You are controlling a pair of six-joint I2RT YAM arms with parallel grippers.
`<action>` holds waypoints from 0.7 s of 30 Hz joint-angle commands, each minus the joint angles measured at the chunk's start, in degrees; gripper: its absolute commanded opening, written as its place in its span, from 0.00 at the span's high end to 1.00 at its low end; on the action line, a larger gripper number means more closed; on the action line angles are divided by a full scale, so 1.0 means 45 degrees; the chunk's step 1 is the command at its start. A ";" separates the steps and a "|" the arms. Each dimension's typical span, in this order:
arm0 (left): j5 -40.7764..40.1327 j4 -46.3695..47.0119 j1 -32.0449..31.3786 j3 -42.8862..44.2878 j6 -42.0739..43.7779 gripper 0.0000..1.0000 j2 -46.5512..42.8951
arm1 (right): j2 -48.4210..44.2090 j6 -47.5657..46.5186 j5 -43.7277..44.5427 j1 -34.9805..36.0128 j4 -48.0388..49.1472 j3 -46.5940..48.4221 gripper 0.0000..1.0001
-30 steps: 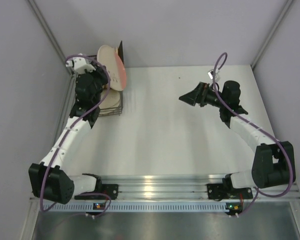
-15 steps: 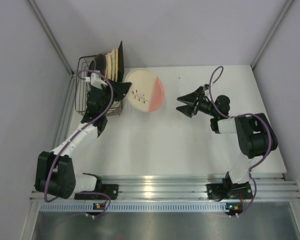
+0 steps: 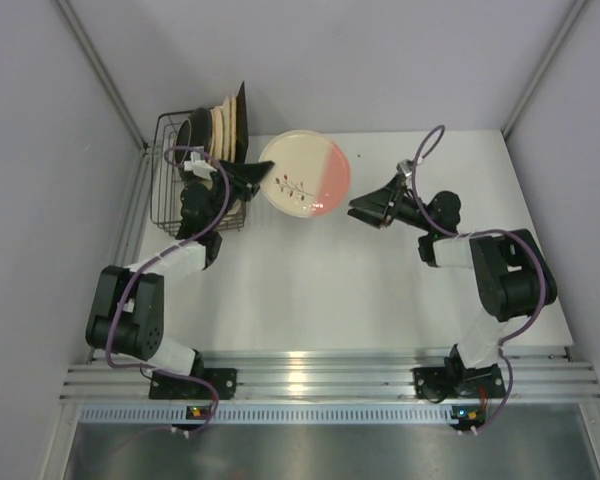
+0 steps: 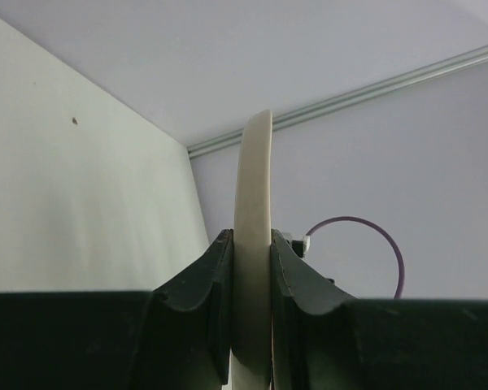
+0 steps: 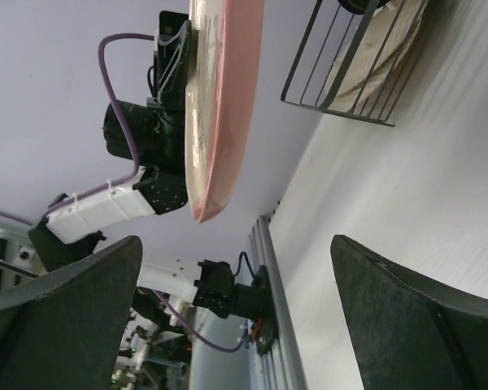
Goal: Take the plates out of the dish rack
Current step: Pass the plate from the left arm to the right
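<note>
As the left gripper [image 3: 263, 175] pinched the rim of the cream-and-pink plate [image 3: 305, 172], that plate hung just right of the dish rack [image 3: 168, 195], over the table [image 3: 330, 290]. The right gripper [image 3: 365, 212] gaped wide, near the plate's far edge, not touching. More plates [image 3: 220, 128] stood upright in the rack.

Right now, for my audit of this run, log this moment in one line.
left end effector: shut on cream-and-pink plate, outside dish rack | right end effector: open, facing plate | other plates: in rack

white table [image 3: 360, 300] between grey walls [image 3: 40, 150], ribbed metal rail [image 3: 330, 367] along its near edge
</note>
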 commanded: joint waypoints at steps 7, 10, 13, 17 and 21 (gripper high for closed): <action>0.0752 0.3212 -0.0222 -0.0364 -0.1657 1.00 -0.0307 | -0.1546 -0.6356 0.1489 0.1309 -0.5849 0.2557 0.00; 0.0907 0.3388 -0.0358 -0.0443 -0.1775 1.00 -0.0170 | -0.1214 -0.6671 0.1705 0.1485 -0.6772 0.3145 0.00; 0.0908 0.3427 -0.0495 -0.0540 -0.1775 1.00 -0.0111 | -0.0863 -0.6145 0.1628 0.1564 -0.6150 0.3380 0.19; 0.0869 0.3642 -0.0495 -0.0697 -0.1853 1.00 0.0025 | -0.0160 -0.4662 0.1024 0.1583 -0.4315 0.3400 0.61; 0.0947 0.3720 -0.0495 -0.0677 -0.1833 1.00 0.0181 | 0.0328 -0.3413 0.0709 0.1642 -0.2403 0.3283 0.95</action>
